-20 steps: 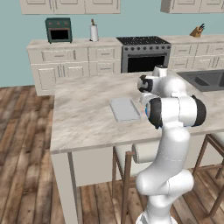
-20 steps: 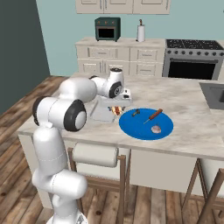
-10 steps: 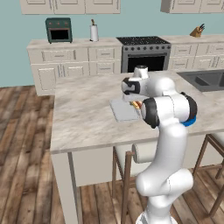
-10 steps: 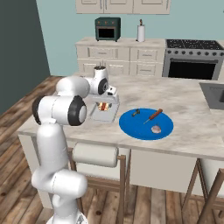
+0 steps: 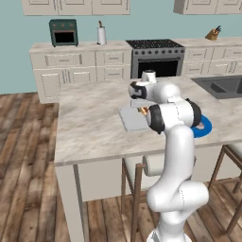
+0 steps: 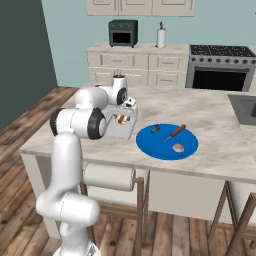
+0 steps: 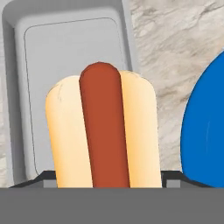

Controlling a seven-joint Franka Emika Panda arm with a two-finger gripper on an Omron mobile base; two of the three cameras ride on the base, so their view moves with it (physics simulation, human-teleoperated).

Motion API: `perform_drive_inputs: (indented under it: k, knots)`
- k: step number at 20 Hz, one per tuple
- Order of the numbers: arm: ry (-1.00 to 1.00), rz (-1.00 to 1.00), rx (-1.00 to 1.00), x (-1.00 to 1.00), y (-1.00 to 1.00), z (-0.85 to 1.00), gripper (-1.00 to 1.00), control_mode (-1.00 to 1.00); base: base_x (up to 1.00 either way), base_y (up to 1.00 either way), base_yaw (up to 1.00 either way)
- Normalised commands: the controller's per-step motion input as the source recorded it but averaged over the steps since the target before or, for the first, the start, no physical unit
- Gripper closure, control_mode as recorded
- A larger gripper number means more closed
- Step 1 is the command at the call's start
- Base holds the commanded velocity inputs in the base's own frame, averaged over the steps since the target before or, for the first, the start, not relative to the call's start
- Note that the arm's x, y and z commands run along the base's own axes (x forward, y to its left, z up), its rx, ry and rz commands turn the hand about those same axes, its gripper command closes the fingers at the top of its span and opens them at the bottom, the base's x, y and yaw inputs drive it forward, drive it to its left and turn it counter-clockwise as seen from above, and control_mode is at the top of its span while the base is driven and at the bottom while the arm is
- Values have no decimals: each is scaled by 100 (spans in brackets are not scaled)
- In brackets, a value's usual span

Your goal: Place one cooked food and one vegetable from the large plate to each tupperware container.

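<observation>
Gripping a hot dog (image 7: pixel 103 131) between its jaws, my gripper (image 6: pixel 121 119) holds it directly over the grey tupperware container (image 7: pixel 65 48). I see the blue large plate (image 6: pixel 167 141) just beside that container on the marble counter (image 6: pixel 210 115).

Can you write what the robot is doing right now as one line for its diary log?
phase: carrying | end effector: shut on hot dog | position: above tupperware container | large plate: holds other food

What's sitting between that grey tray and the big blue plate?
Only bare marble counter separates the grey tray from the blue plate in the hand view. The hot dog hangs over the tray.
</observation>
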Motion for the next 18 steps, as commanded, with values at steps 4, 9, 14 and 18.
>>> perform_drive_inputs:
  k: [4,9,14,18]
  knots:
    - [0,4,0,29,7,-36,100,-100,0,0,0]
    - [0,0,-4,29,0,-49,100,-100,0,0,0]
    - [0,0,0,13,1,-25,100,-100,0,0,0]
    - [1,0,0,9,2,-14,-100,-100,0,0,0]
